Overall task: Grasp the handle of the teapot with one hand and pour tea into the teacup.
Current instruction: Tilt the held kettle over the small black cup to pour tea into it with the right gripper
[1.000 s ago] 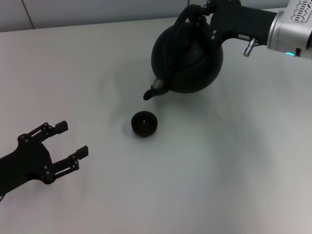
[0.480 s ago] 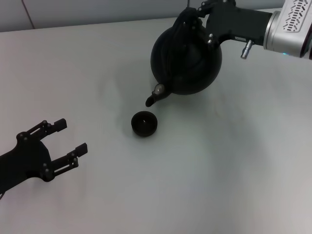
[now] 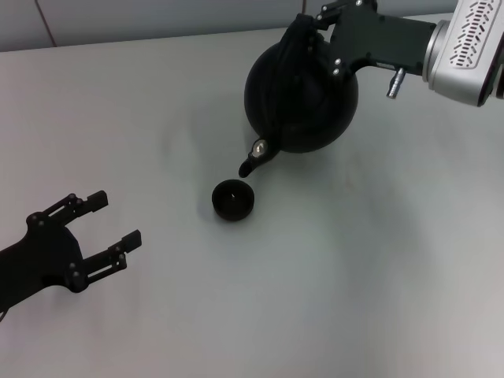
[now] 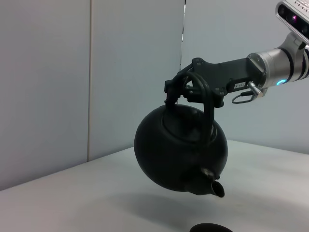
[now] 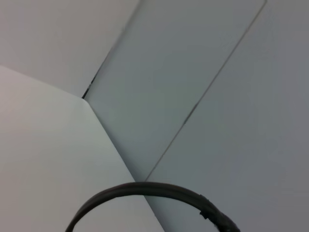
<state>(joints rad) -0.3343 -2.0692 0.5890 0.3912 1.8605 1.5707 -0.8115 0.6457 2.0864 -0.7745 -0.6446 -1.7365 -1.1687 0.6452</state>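
**Black teapot held tipped over the little cup**

The right gripper (image 3: pixel 319 35), a black two-fingered claw on a silver-and-black arm, is clamped on the thick black arched handle (image 4: pixel 200 89) of the round, squat matte-black teapot (image 3: pixel 302 96). The pot hangs clear of the pale grey table (image 3: pixel 354 276), tilted forward, its stubby spout (image 3: pixel 252 161) pointing down just above and beside the small dark handleless teacup (image 3: pixel 233 199), not touching it. Well off to the near left, the left gripper (image 3: pixel 102 228) rests low over the table with its fingers spread wide, holding nothing.
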